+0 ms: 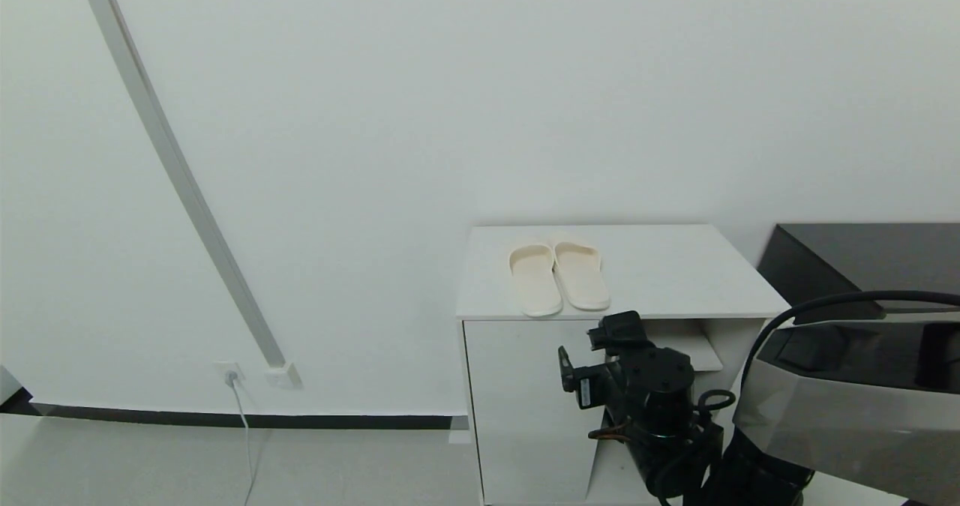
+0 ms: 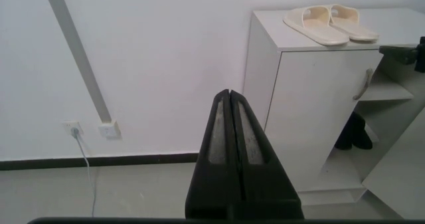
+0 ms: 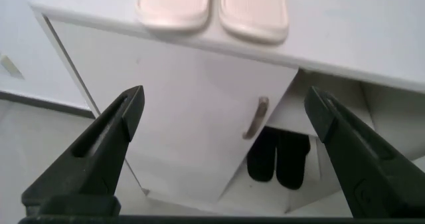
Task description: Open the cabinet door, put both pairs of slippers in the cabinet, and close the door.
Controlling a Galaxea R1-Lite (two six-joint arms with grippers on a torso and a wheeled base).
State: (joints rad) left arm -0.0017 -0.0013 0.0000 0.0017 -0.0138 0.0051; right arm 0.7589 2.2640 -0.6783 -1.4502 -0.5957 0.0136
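In the head view the cabinet stands against the wall, and the cream pair lies on its top, side by side near the front edge. The left door covers the left half. The right half is open, and a shelf shows inside it. The right arm is in front of this opening.

In the left wrist view the left gripper is closed on nothing, its two fingers pressed together, well apart from the cabinet. Below the shelf, in the open half, the dark pair stands on a second, lower shelf.

In the right wrist view the right gripper is wide open and empty, in front of the door and its handle, below the cream pair. The dark pair is seen again inside, to the side of the handle.

By this, the task seems about half done: the cabinet is open and one pair is inside. It is left to put the cream pair inside and to close the cabinet.
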